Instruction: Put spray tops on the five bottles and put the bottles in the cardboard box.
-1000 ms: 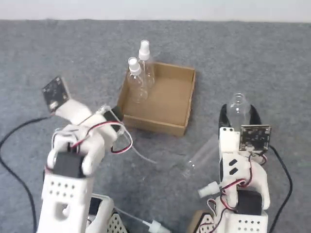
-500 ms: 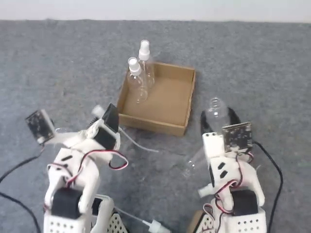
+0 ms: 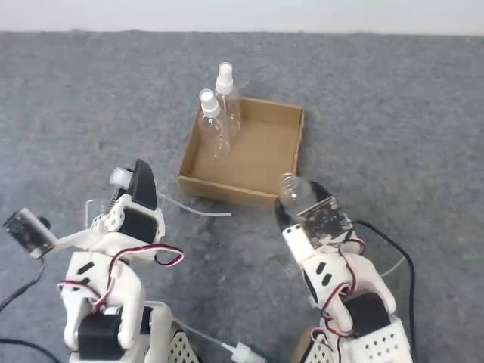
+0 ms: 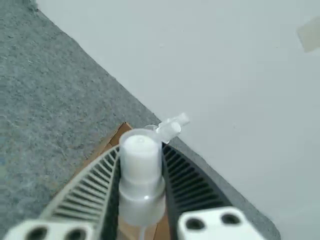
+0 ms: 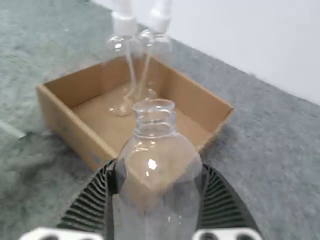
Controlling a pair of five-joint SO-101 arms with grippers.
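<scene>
My left gripper [image 3: 125,187] is shut on a white spray top [image 3: 119,178] with its thin tube [image 3: 198,210] trailing right over the carpet, left of the cardboard box [image 3: 291,162]. The wrist view has that spray top [image 4: 141,182] upright between the fingers [image 4: 85,197]. My right gripper [image 3: 300,203] is shut on a clear open-necked bottle [image 3: 291,187] at the box's near right corner. Its bottle [image 5: 155,160] is held tipped well over before the box [image 5: 75,127]. Two capped bottles [image 3: 213,125] [image 3: 227,98] stand in the box's far left corner.
A loose spray top [image 3: 246,352] with its tube lies on the grey carpet [image 3: 393,113] at the near edge between the arm bases. A pale wall [image 3: 242,13] bounds the far side.
My right gripper carried the bottle left to the box's near right corner. My left gripper rose and swung left with the spray top, its tube dragging along.
</scene>
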